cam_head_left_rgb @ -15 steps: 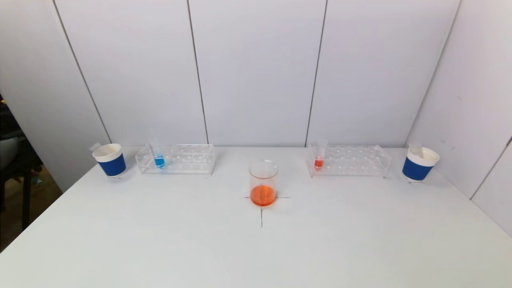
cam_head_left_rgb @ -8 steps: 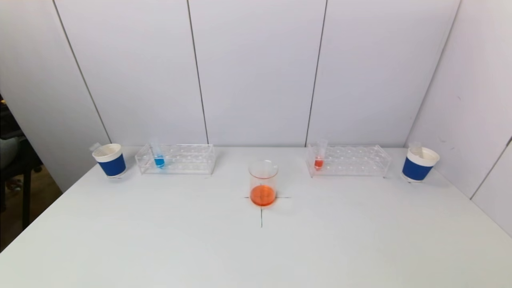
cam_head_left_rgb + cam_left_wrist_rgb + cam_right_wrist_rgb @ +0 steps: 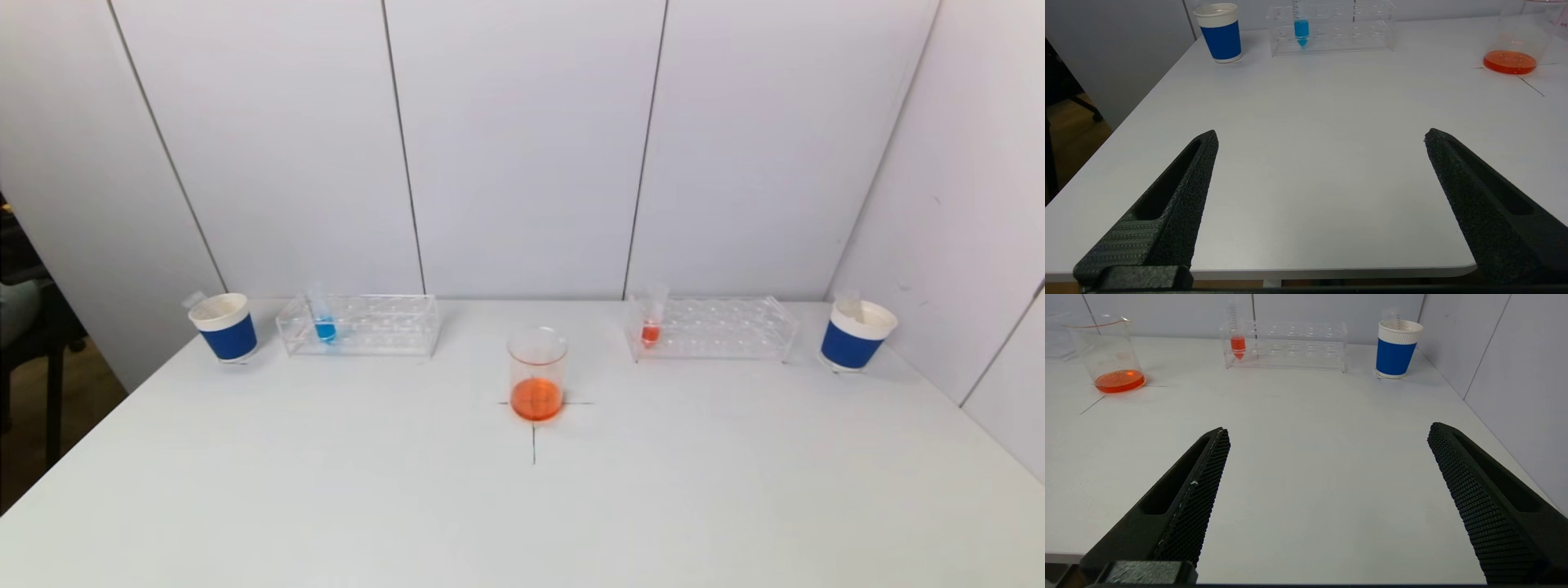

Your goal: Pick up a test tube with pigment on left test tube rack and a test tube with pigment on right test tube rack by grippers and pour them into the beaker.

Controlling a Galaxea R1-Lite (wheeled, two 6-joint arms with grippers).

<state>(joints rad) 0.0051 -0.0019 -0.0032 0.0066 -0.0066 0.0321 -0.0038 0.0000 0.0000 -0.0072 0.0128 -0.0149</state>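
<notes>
My head cam looks down over the whole table (image 3: pixel 326 490). Both wrist cams sit low at its near edge, facing the back wall, sharing the beaker (image 3: pixel 536 374).

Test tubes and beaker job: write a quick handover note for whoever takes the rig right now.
Left tool: open, empty, at the table's near edge. Right tool: the same.
Blue test tube stands in the left rack; orange test tube stands in the right rack.
Beaker sits on the centre cross mark, already holding orange liquid.
Done: no pick or pour of these two tubes.
Left: grasp both tubes, pour into the beaker.
</notes>
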